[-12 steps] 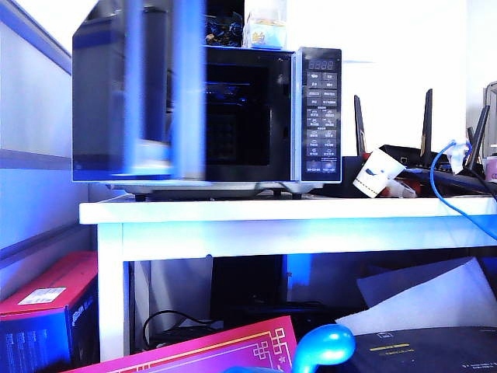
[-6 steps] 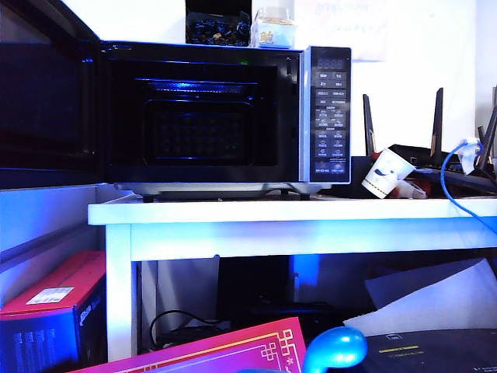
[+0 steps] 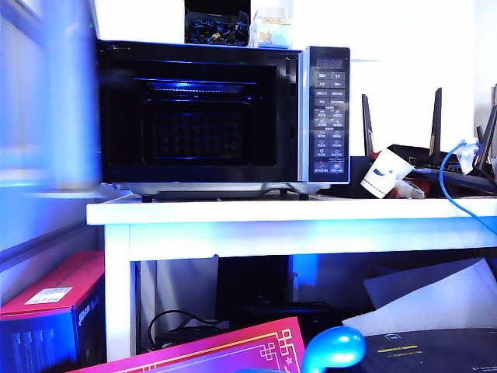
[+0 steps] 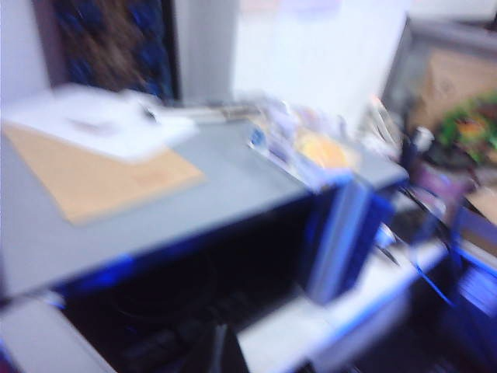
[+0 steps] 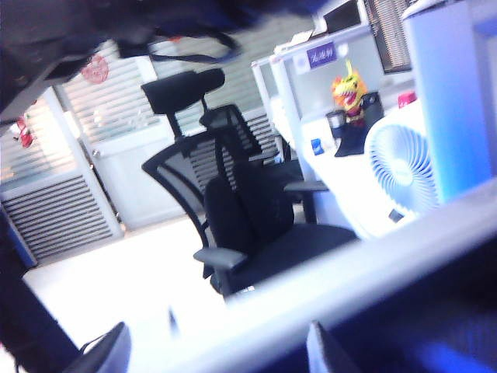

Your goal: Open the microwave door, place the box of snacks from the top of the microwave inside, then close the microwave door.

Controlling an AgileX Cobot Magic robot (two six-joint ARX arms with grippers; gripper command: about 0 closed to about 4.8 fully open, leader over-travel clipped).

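Since half a second ago the microwave door (image 3: 58,101) has gone from a dark open panel at the left of the exterior view to a pale blue streak, too blurred to read its angle. Microwave (image 3: 221,113) unmoved on the white table (image 3: 295,211), cavity exposed and bare. Box of snacks (image 3: 272,29) on the oven's top near the right edge, beside a dark box of blue-wrapped items (image 3: 217,27).

Left wrist view, heavily blurred: looks down on the grey oven top, the snack tub (image 4: 314,148) well ahead; a dark tip at the frame edge may be the left gripper (image 4: 220,351), jaw state cannot be told.

Right gripper (image 5: 217,350): two dark fingertips wide apart, holding nothing, facing an office chair (image 5: 233,202) and a desk fan (image 5: 404,167), away from the box. Neither gripper appears in the exterior view.
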